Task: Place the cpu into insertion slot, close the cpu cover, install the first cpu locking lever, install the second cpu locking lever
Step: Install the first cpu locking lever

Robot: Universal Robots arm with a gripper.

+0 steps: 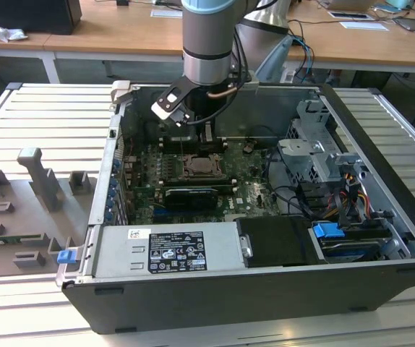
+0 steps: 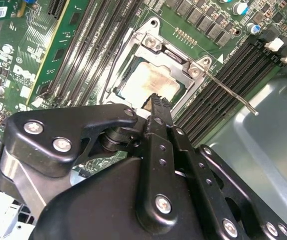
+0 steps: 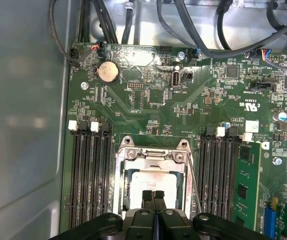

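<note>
The cpu (image 3: 151, 181) lies flat in the insertion slot (image 1: 200, 166) on the green board, its pale metal face showing in both wrist views (image 2: 151, 80). The silver cpu cover (image 3: 151, 156) lies down around it, framing the chip through its cut-out (image 2: 156, 47). A thin metal locking lever (image 2: 231, 95) sticks out from one corner of the socket, raised and unlatched; it runs along the socket's side (image 3: 194, 187). My gripper (image 3: 152, 195) hangs just over the chip's near edge, fingers shut together with nothing between them (image 2: 158, 102). In the exterior view the gripper (image 1: 197, 137) is inside the open case.
Black memory slots (image 3: 86, 175) flank the socket on both sides. Cables (image 3: 193, 30) run along the case wall beyond the board. A power supply (image 1: 168, 249) and drive cage (image 1: 323, 155) fill the case's other parts. Grey fixtures (image 1: 37, 173) stand at the exterior view's left.
</note>
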